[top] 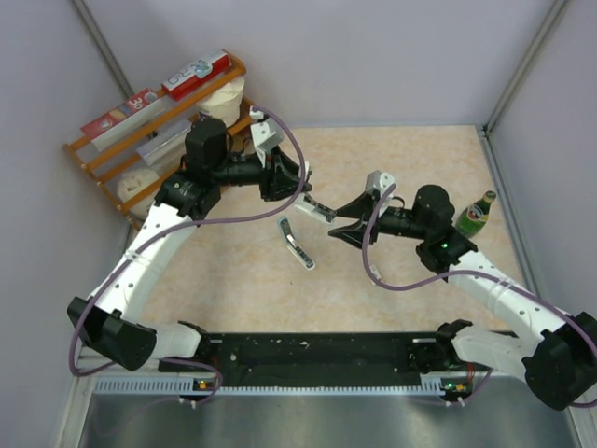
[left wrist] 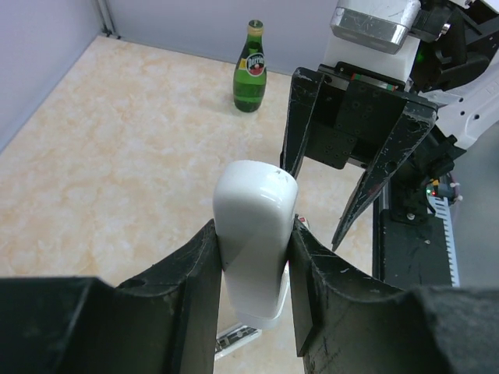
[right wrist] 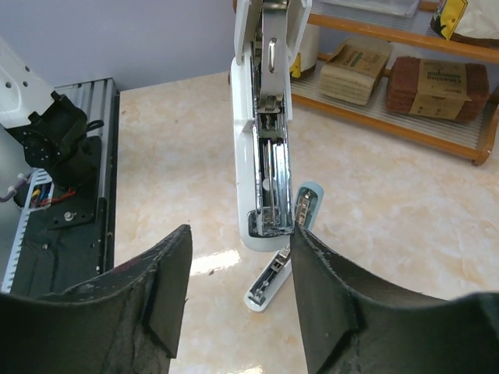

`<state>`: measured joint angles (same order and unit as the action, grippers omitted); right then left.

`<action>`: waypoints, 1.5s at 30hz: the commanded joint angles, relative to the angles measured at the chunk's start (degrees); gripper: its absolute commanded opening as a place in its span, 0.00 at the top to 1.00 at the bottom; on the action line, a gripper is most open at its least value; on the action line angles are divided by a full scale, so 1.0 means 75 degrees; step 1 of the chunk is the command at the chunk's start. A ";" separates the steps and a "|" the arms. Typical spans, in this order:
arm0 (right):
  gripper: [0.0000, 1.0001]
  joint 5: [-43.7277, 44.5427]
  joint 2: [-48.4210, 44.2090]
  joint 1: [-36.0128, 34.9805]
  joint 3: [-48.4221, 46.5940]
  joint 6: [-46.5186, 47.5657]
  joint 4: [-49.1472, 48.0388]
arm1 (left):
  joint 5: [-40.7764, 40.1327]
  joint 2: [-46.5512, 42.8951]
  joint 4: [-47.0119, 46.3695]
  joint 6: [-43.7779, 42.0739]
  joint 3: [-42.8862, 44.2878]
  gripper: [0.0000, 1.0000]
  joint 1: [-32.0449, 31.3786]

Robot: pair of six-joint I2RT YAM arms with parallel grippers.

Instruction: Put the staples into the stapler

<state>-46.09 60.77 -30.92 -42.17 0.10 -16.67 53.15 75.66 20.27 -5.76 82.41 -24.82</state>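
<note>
Beige marble-look tabletop (top: 420,159), grey walls, left gripper (left wrist: 253,234) clamped on white stapler (right wrist: 263,156) at frame centre, opened, magazine channel facing right gripper (right wrist: 240,234), jaws wide apart, second stapler (top: 297,243) flat on table just below, green bottle (left wrist: 251,66) far right.

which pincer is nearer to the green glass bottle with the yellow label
right. the right pincer sits open left of the green glass bottle, its wrist beside it. the left pincer is farther left, past the right one, shut on the white plastic stapler.

White stapler (right wrist: 263,167) aloft (magazine open)
</note>
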 commanded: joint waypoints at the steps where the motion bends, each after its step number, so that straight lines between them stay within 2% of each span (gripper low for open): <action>1: 0.45 -0.0195 -0.0263 0.0044 -0.0424 0.0198 0.0429 | 0.0121 -0.0373 -0.1238 -0.0368 -0.0113 1.00 0.0040; 5: 0.39 -0.0102 -0.0357 0.0068 -0.0517 0.0151 0.0406 | 0.0284 -0.0338 -0.1262 -0.0486 -0.0312 1.00 -0.0136; 10: 0.38 -0.0019 -0.0579 0.0196 -0.0728 0.0209 0.0593 | 0.0671 -0.0232 -0.1075 -0.0731 -0.0441 1.00 -0.0428; 18: 0.38 -0.1131 -0.1024 0.0325 -0.1466 0.1040 0.2209 | 0.0590 0.0037 -0.1144 -0.0686 -0.0559 1.00 -0.0605; 20: 0.38 -0.0982 -0.1153 0.0349 -0.1432 0.1170 0.2210 | 0.0671 0.0049 -0.1179 -0.0615 -0.0559 1.00 -0.0605; 23: 0.39 -0.0711 -0.1096 0.0349 -0.1082 0.0937 0.1756 | 0.0765 0.0084 -0.1215 -0.0556 -0.0582 1.00 -0.0722; 29: 0.41 -0.0243 -0.0686 0.0349 -0.0366 -0.0233 -0.0014 | 0.1105 0.0178 -0.1706 -0.0088 -0.0851 1.00 -0.0898; 33: 0.42 -0.0054 -0.0486 0.0349 -0.0318 -0.0493 -0.0274 | 0.1199 0.0237 -0.1742 -0.0064 -0.0910 1.00 -0.0968; 45: 0.43 -0.0676 -0.0111 0.0255 -0.0155 -0.0822 -0.0497 | 0.1129 0.0284 -0.1871 0.0006 -0.0969 1.00 -0.1050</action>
<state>-49.15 59.16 -28.71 -43.83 -5.21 -17.61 60.25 78.02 10.24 -6.39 74.89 -32.40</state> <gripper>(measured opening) 0.577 0.400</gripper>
